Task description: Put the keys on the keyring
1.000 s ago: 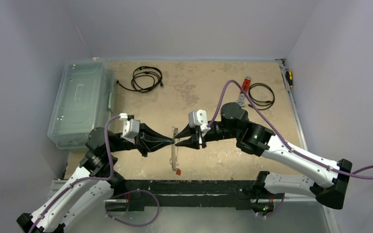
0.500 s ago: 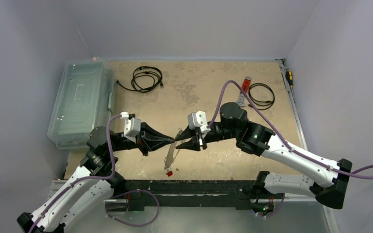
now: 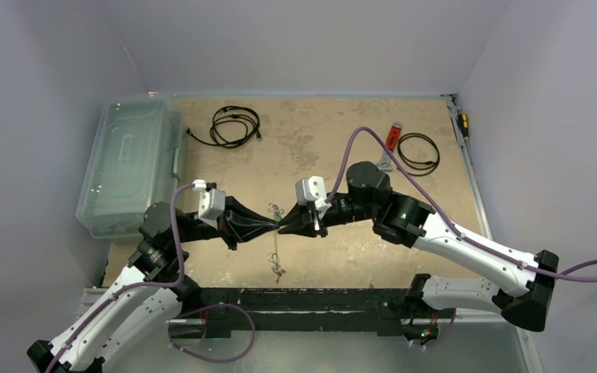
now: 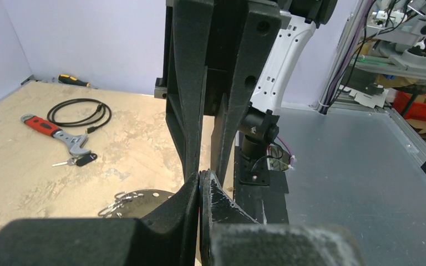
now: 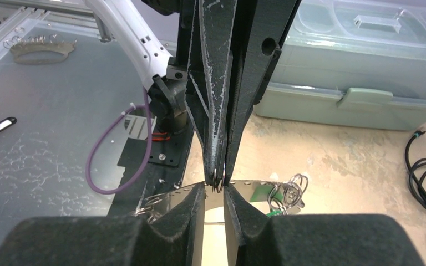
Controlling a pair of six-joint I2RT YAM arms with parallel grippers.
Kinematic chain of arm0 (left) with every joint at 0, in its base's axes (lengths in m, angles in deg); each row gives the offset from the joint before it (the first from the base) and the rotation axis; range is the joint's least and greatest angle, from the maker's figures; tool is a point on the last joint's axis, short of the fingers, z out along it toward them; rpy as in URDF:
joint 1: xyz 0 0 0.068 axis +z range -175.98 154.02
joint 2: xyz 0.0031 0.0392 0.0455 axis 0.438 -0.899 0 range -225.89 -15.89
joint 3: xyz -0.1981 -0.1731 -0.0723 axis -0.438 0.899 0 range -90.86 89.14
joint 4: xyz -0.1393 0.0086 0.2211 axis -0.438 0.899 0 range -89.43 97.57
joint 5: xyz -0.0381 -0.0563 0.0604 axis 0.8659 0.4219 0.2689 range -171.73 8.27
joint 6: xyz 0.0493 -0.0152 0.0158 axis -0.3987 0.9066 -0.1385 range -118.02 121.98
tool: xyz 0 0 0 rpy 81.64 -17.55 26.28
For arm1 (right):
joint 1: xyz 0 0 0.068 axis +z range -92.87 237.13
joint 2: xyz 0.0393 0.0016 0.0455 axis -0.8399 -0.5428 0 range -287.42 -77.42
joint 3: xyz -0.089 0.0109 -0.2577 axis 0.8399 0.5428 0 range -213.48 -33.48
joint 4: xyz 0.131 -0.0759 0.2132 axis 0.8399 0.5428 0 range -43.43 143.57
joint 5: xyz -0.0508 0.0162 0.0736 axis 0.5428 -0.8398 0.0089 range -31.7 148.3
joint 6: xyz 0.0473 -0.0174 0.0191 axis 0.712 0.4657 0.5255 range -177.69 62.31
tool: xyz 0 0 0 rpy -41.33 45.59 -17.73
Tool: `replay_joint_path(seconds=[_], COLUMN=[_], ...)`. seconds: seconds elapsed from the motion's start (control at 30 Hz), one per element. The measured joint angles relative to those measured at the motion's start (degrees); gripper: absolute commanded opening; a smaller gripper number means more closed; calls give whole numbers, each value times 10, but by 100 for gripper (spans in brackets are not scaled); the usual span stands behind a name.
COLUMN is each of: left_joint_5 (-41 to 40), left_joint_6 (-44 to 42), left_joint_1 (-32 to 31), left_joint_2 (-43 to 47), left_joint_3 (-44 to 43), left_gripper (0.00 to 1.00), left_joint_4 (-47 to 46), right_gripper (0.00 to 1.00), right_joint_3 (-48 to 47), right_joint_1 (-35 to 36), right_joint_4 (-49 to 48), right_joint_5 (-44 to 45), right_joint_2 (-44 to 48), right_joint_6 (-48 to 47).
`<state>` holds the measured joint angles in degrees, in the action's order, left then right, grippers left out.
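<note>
- left gripper [image 3: 276, 226]: jaws fully closed, tips pinched on the keyring [image 3: 275, 250]. In the right wrist view I can see the wire caught right at its tips.
- right gripper [image 3: 284, 227]: nose to nose with the left one. Its fingers [image 5: 191, 206] stand a narrow gap apart, one on each side of the left tips. I see no clear hold on anything and can't tell if the pads touch the ring.
- keyring sits where the two tips meet, over the near middle of the table [image 3: 334, 260]. From the top camera it's edge-on, a thin line running from just behind the tips toward the arm bases. I can't tell whether its near end rests on the table.
- keys [image 3: 279, 272]: one small bunch at the near end of the ring, and a second bunch [image 3: 275, 210] at the far end just past the tips. That one shows a green tag [image 5: 267, 195].
- one black-headed key [image 4: 83, 159] lies loose on the table, just beside the jaw end of the red-handled wrench [image 4: 52, 130], far right.
- other stuff: a cable coil [image 3: 418, 151] by the wrench, a second coil [image 3: 235, 124] far left, a clear lidded box [image 3: 128, 163] at the left edge and a screwdriver [image 3: 463, 124] on the right rail.
</note>
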<state>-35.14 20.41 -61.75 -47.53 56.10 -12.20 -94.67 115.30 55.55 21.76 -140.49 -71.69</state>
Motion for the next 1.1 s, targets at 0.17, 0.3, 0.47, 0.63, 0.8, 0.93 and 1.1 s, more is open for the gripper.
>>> replay_joint_path(seconds=[0.17,0.3,0.47,0.63,0.8,0.93,1.1], left_joint_5=[1,1,2,5,7,11,23], left_joint_6=[0,0,0,1,1,1,5], left_joint_1=[0,0,0,0,1,1,-3], left_joint_2=[0,0,0,-1,-1,-1,3], left_joint_3=[0,0,0,0,0,0,0], left_gripper=[0,0,0,0,0,31,59], left_joint_4=[0,0,-4,-11,-14,-14,-17], right_gripper=[17,17,16,0,0,0,0], right_joint_3=[0,0,0,-17,-33,-34,-24], right_joint_1=[0,0,0,-1,-2,-4,-7], right_joint_4=[0,-2,-4,7,27,30,19], right_joint_5=[-1,-3,-5,-6,-10,-19,-2], right_joint_2=[-8,-8,-8,-19,-29,-29,-24], right_joint_6=[0,0,0,-1,-4,-9,-15])
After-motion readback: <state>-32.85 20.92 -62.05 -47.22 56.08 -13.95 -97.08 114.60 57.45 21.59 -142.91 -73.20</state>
